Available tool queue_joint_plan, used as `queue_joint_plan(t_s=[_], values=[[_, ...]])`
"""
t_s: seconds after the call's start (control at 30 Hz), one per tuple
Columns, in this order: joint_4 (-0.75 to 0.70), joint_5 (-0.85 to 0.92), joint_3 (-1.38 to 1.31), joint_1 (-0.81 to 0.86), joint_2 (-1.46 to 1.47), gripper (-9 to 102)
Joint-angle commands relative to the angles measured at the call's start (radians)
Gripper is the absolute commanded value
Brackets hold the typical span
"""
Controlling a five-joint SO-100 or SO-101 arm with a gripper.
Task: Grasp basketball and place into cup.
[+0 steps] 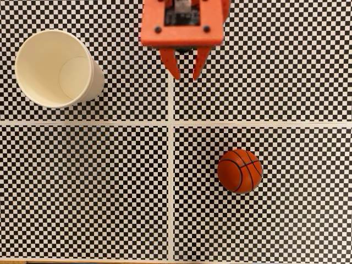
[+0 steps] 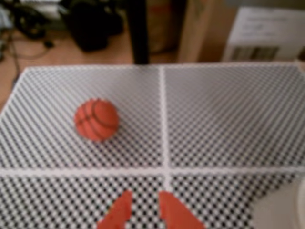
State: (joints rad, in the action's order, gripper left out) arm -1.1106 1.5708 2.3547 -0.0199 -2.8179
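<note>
Orange-red, the basketball (image 1: pixel 240 170) sits alone on the checkered mat (image 1: pixel 82 192), at about five o'clock from my gripper (image 1: pixel 186 73) in the fixed view. My fingers are parted and hold nothing. I judge I should swing out, centre over the ball, then descend so it cannot roll. Bare mat surrounds it; the cup (image 1: pixel 55 69) stands upright, well apart at ten o'clock.
</note>
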Motion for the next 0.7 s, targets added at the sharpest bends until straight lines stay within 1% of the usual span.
queue_joint_plan(t_s=[0.0, 0.27, 0.43, 0.57, 0.67], values=[[-0.052, -0.025, -0.247, -0.018, 0.167, 0], [-0.084, -0.077, -0.638, -0.061, 0.667, 0], [-0.087, -0.110, -0.779, -0.100, 0.864, 0], [-0.175, -0.144, -0.976, -0.126, 1.068, 0], [-0.179, -0.160, -1.029, -0.141, 1.140, 0]])
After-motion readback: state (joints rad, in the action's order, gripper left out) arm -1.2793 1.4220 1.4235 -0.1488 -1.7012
